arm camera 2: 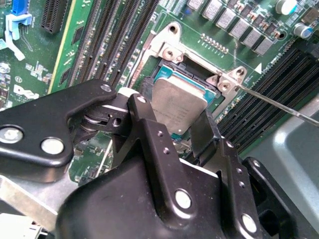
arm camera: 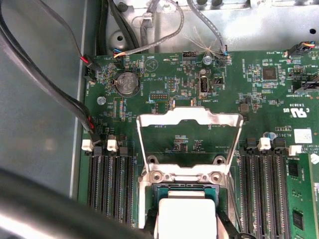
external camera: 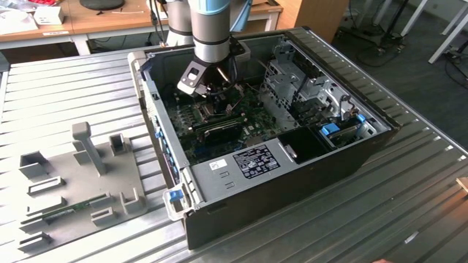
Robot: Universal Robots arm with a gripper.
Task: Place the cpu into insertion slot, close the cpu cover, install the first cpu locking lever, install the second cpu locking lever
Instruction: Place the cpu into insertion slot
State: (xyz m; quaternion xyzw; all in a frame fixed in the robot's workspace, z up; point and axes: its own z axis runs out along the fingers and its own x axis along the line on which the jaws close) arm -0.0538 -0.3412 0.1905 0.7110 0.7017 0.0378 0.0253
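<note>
The cpu [arm camera 2: 177, 102] is a pale silvery square chip, and my gripper [arm camera 2: 172, 113] is shut on it with a black finger [arm camera 2: 144, 124] on each side. It hangs tilted just over the insertion slot [arm camera 2: 167, 74], a dark socket with a silvery rim on the green board. In the first wrist view the cpu [arm camera: 185, 215] sits low over the slot [arm camera: 162, 191]. The cpu cover [arm camera: 189, 117] is a silvery window frame, swung open and standing away from the socket. In the exterior view the gripper [external camera: 218, 93] reaches down into the open computer case above the slot [external camera: 212, 113].
Long black memory slots [arm camera: 110, 184] flank the socket on both sides. A thin metal locking lever [arm camera 2: 279, 102] sticks out beside the socket hinge. Black cables [arm camera: 60, 94] run along the case wall. A drive cage [external camera: 292, 87] and case walls hem in the board.
</note>
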